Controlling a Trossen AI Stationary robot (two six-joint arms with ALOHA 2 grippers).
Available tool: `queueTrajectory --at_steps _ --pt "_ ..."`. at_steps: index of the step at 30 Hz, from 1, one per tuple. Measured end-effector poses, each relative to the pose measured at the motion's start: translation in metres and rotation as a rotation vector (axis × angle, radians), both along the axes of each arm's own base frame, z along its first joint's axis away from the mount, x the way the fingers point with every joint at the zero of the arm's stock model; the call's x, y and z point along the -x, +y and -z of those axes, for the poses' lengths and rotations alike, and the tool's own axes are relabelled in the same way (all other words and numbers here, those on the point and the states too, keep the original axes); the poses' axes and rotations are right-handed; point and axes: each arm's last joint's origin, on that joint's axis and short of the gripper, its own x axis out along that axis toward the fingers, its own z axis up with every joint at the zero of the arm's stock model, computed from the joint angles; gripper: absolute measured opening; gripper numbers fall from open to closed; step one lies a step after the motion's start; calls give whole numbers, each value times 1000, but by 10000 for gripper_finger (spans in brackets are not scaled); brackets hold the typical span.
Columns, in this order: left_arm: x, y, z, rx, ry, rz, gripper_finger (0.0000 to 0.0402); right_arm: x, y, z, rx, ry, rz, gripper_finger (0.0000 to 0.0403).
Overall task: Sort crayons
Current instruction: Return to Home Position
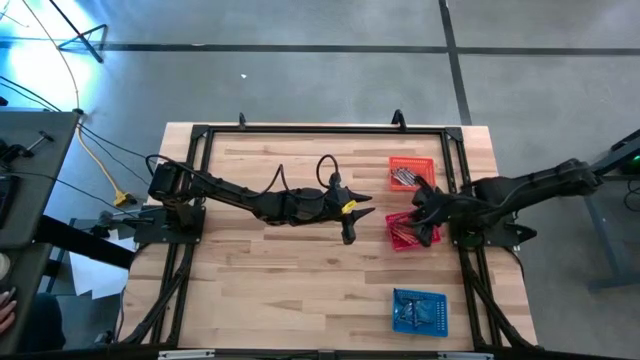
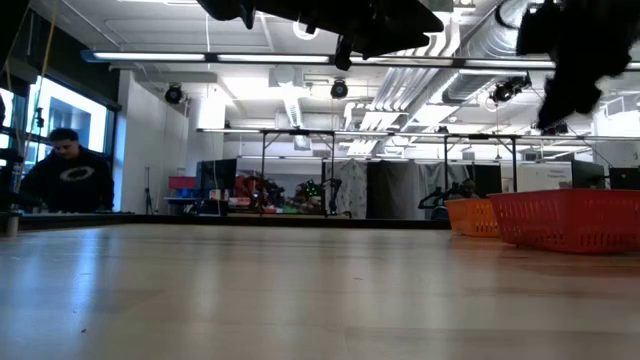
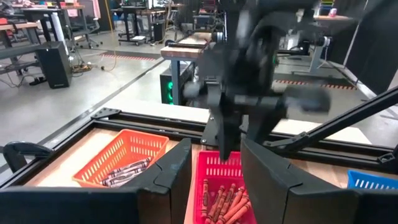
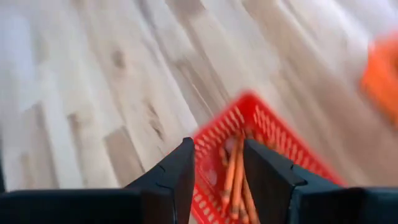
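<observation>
Right wrist view: right gripper (image 4: 217,147) parted, empty, above orange crayons (image 4: 236,177) in red basket (image 4: 221,122).

Table (image 1: 280,290) bearing three baskets along its right side: orange basket (image 1: 411,160) and red basket (image 1: 392,232) sitting close together, blue basket (image 1: 443,312) standing well apart. Person (image 2: 65,170) showing beyond.

The wooden tabletop (image 1: 300,290) carries an orange basket (image 1: 428,162), a red basket (image 1: 394,238) and a blue basket (image 1: 441,300) along its right side.
</observation>
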Motion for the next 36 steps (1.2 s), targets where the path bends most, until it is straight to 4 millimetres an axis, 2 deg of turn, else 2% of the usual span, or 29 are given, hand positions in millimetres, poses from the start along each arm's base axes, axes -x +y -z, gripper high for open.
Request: queueTrajectory --at_steps 3,5,9,13,17,22,26,36 --pt "0 0 0 0 0 0 127 -2 3 -24 108 -77 -160 129" --pt "0 0 1 -1 11 1 127 -1 6 -33 211 -132 -283 130" --pt "1 -2 4 13 41 3 127 9 5 -34 442 -199 -322 128" --pt "1 -3 7 35 65 2 127 31 -3 -27 464 -266 -289 118" --pt "1 -3 7 41 66 2 127 47 -7 -33 427 -488 -312 106" --pt "1 -3 7 42 61 1 127 63 -12 -21 430 -632 -306 94" --pt "1 -4 7 42 62 4 127 67 -13 -18 397 -785 -274 92" --pt "2 -5 7 41 64 7 127 48 -6 29 364 -939 -242 92"
